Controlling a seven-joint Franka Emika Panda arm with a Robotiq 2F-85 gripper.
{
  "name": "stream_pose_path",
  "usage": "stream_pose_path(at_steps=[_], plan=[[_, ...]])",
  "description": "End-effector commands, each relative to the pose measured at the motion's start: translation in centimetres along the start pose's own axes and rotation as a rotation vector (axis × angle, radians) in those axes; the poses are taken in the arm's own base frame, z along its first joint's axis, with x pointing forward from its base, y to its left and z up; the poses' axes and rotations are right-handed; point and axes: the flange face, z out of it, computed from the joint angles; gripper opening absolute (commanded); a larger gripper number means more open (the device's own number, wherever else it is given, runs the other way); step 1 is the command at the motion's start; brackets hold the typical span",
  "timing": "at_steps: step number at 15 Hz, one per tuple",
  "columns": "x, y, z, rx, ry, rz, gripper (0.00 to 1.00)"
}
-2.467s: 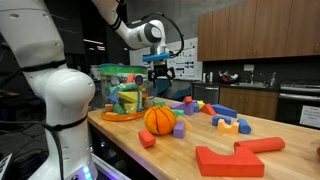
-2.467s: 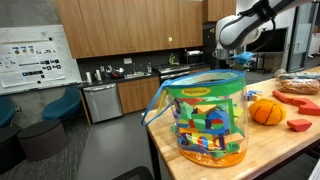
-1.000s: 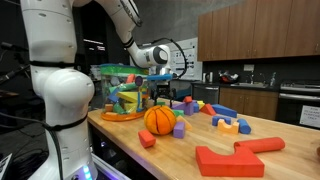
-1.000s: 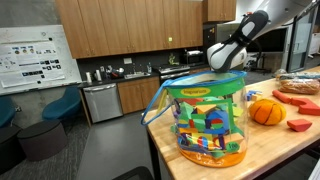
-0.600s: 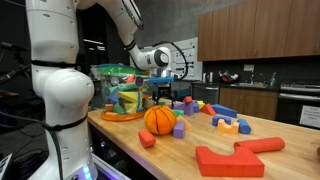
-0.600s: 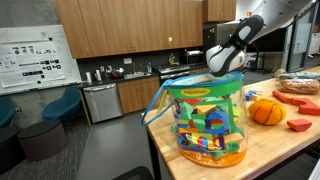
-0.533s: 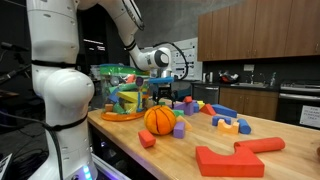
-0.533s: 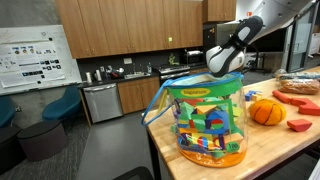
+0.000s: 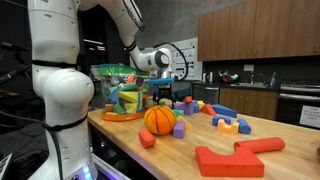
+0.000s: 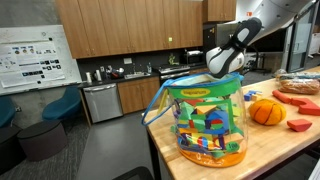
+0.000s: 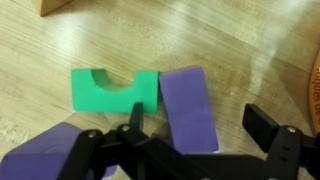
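Jaws wide, the gripper [image 11: 198,118] straddles the purple block [image 11: 188,98] — a finger may well jam the green block [image 11: 105,90] just beside it.

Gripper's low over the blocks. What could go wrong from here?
1. The open gripper straddles the purple block, but one finger overlaps the touching green block: closing may catch both.
2. In an exterior view the tub stands right beside the gripper; a swing may bump it.

An orange ball [image 9: 159,120] sits near a block-filled tub [image 10: 205,90] on the counter [image 9: 187,151].
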Motion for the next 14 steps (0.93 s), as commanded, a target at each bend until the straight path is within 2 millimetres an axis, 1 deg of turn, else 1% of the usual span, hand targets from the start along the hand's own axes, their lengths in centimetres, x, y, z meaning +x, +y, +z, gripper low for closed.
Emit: stream_pose_path(at_steps=[1, 6, 9, 10, 11, 13, 14], plan=[[0.3, 0.1, -0.1, -0.002, -0.004, 0.006, 1.00], [1.0, 0.6, 1.3, 0.020, -0.037, 0.017, 1.00], [1.6, 0.8, 1.8, 0.038, -0.052, 0.023, 1.00], [1.7, 0.8, 1.8, 0.041, -0.058, 0.023, 0.97], [1.8, 0.9, 1.8, 0.045, -0.060, 0.024, 0.74], [2.0, 1.1, 1.7, 0.047, -0.065, 0.028, 0.71], [2.1, 1.3, 1.5, 0.046, -0.067, 0.029, 0.66]])
